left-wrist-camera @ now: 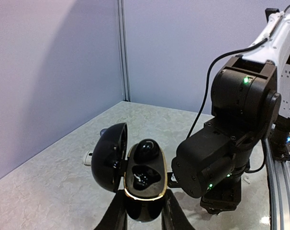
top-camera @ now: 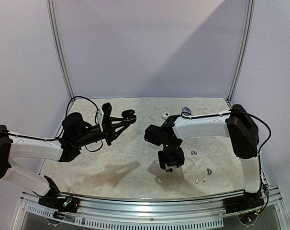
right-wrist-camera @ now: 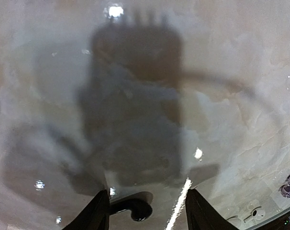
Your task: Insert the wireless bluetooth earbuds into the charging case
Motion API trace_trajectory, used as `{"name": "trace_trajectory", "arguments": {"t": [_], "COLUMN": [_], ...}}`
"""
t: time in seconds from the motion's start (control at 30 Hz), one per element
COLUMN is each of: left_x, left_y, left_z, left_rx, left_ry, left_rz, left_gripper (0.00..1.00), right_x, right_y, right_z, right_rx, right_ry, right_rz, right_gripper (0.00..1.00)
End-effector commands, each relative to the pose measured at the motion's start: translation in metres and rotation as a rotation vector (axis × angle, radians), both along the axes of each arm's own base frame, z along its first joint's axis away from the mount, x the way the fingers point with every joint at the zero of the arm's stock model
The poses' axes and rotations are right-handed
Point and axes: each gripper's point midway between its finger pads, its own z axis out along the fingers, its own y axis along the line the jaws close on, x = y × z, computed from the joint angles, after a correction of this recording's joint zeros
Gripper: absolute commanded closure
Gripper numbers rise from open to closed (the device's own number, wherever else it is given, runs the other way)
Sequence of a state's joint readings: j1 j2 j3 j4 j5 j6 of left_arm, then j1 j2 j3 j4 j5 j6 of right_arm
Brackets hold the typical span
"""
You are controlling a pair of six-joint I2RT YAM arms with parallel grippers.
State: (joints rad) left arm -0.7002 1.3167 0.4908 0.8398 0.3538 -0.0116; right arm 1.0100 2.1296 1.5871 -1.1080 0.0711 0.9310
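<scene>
The left hand (left-wrist-camera: 144, 207) clenched the open case (left-wrist-camera: 144, 184), one bud (left-wrist-camera: 146, 149) seated; the right hand (right-wrist-camera: 147, 197), released, straddled a second bud (right-wrist-camera: 137, 209), probably needing to grip it squarely next.

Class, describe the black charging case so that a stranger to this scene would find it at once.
Start at the left arm, reaching over the marbled table. The left gripper holds the black charging case in the air, lid swung open. Unlike it, the white case and the bluish case lie on the table by the far edge.
</scene>
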Motion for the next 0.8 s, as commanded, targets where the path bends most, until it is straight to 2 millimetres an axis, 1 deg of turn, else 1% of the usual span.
{"name": "trace_trajectory", "arguments": {"t": [0.0,0.07,0.17,0.43,0.63,0.77], "left_x": [-0.003,-0.003,-0.003,-0.003,-0.004,-0.004], "left_y": [0.002,0.002,0.003,0.002,0.003,0.002], "left_z": [0.002,0.001,0.000,0.000,-0.001,-0.001], "left_rx": [-0.004,0.000,0.003,0.004,0.003,0.006], "left_ry": [-0.005,-0.008,-0.004,-0.006,-0.003,-0.003], "left_rz": [0.000,0.002,0.003,0.002,0.001,-0.001], "left_gripper": [1.00,1.00,1.00,1.00,1.00,1.00], "right_x": [-0.010,-0.014,-0.018,-0.023,-0.018,-0.009], "right_y": [-0.016,-0.015,-0.016,-0.028,-0.016,-0.005], "right_z": [-0.007,-0.010,-0.010,0.002,0.008,0.016], "right_rx": [-0.071,-0.065,-0.069,-0.088,-0.031,0.041], "right_ry": [0.020,0.030,0.035,0.033,0.023,0.011], "right_rz": [0.031,0.040,0.051,0.076,0.114,0.094], "right_gripper": [0.45,0.46,0.47,0.47,0.47,0.48]}}
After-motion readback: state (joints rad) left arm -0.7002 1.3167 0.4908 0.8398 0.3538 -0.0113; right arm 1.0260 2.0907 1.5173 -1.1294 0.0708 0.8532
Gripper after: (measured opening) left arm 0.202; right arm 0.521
